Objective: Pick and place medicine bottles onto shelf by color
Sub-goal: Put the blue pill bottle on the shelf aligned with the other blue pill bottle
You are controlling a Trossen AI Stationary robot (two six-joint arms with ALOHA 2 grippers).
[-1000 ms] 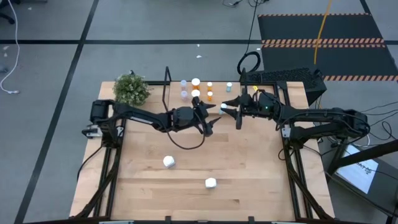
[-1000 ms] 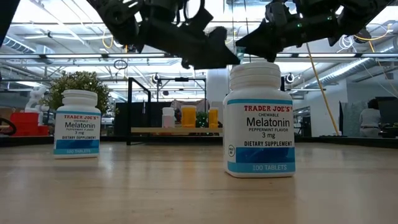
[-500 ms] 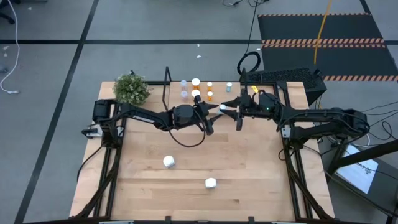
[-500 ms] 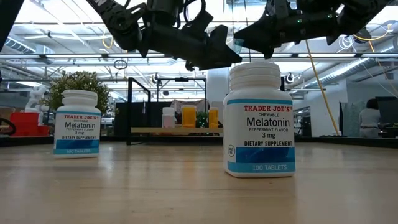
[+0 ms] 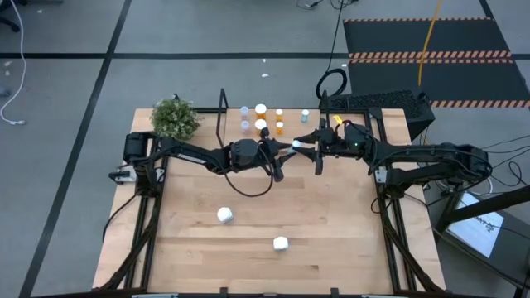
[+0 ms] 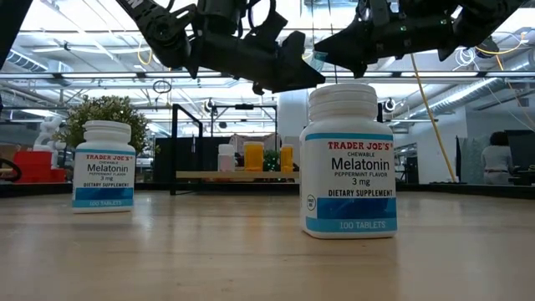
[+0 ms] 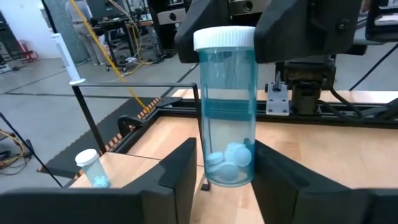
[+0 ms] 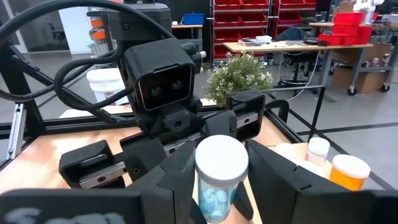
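Note:
A pale blue medicine bottle (image 7: pixel 227 112) with a white cap stands upright in the air between both grippers, above the table's far middle (image 5: pixel 296 144). My right gripper (image 8: pixel 221 180) is shut on its top. My left gripper (image 7: pixel 227 171) faces it, shut on the lower body. The shelf (image 5: pixel 291 122) stands at the far edge. Several bottles stand on their bases on it: pale blue (image 5: pixel 245 126), white (image 5: pixel 261 108) and orange (image 5: pixel 279 127). Two white bottles (image 5: pixel 224 215) (image 5: pixel 281 243) stand on the table, nearer the front. My left gripper has the bottle's lower body (image 7: pixel 208 168) between its two fingers (image 7: pixel 180 168), which come level from the table's left. The bottle stays upright and clear of the table. My right gripper pinches the bottle at its capped top (image 7: pixel 224 38) between its two fingers (image 7: pixel 298 37), coming level from the table's right. The bottle stands upright below and between them, lifted clear.
A small potted plant (image 5: pixel 175 118) sits at the far left corner. The shelf's black frame uprights (image 5: pixel 222 106) rise at its ends. One more pale blue bottle (image 5: pixel 305 115) stands near the shelf's right end. Bare tabletop (image 5: pixel 331 223) lies toward the near edge.
My left gripper has shut its fingers in on the lower body of the bottle that my right gripper holds. Both arms have kept their places, and the bottle has stayed upright in the air.

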